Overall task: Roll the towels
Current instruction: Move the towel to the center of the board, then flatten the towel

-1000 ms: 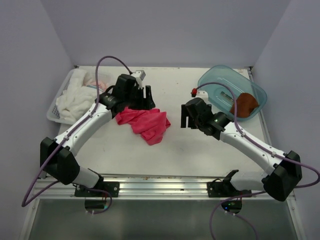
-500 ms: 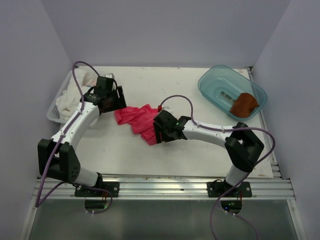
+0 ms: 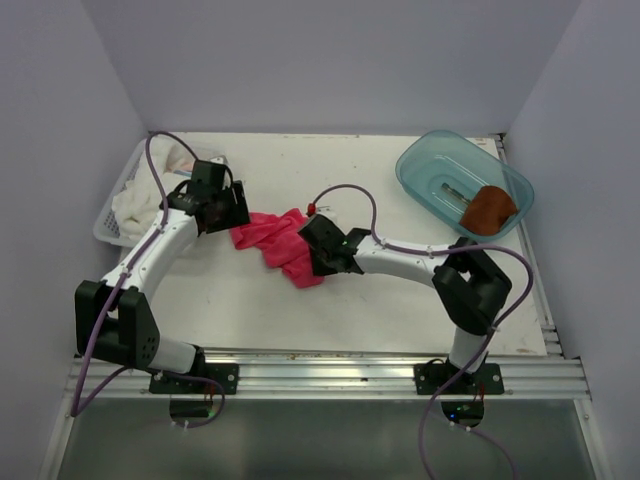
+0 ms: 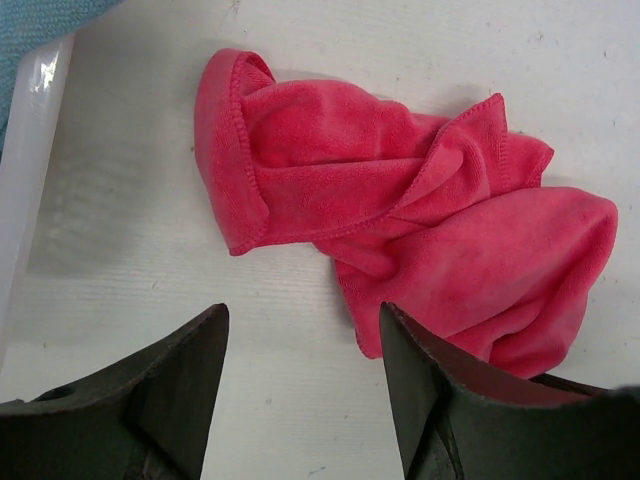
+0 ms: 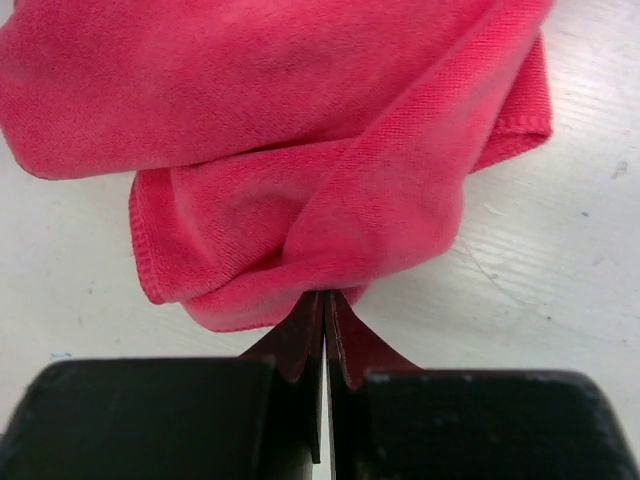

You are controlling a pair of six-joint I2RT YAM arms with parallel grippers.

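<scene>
A bright pink-red towel (image 3: 278, 240) lies crumpled on the white table, between the two arms. My right gripper (image 5: 325, 295) is shut, its tips pinching a fold at the towel's (image 5: 300, 150) right edge. At the towel's (image 4: 400, 200) left end, my left gripper (image 4: 300, 345) hovers open with bare table between its fingers; its right finger (image 4: 430, 390) overlaps the cloth's edge. In the top view the left gripper (image 3: 238, 212) and right gripper (image 3: 313, 255) flank the towel. The rust-brown towel (image 3: 490, 208) lies bunched in a tub at the back right.
The blue plastic tub (image 3: 425, 160) holding the brown towel sits at the back right. A white basket (image 3: 108, 228) with white cloths (image 3: 140, 200) stands at the back left, close behind the left arm. Side walls enclose the table.
My right arm swung left from beside the tub to the pink-red towel and shut on its edge. The left gripper moved left, to the towel's left end.
</scene>
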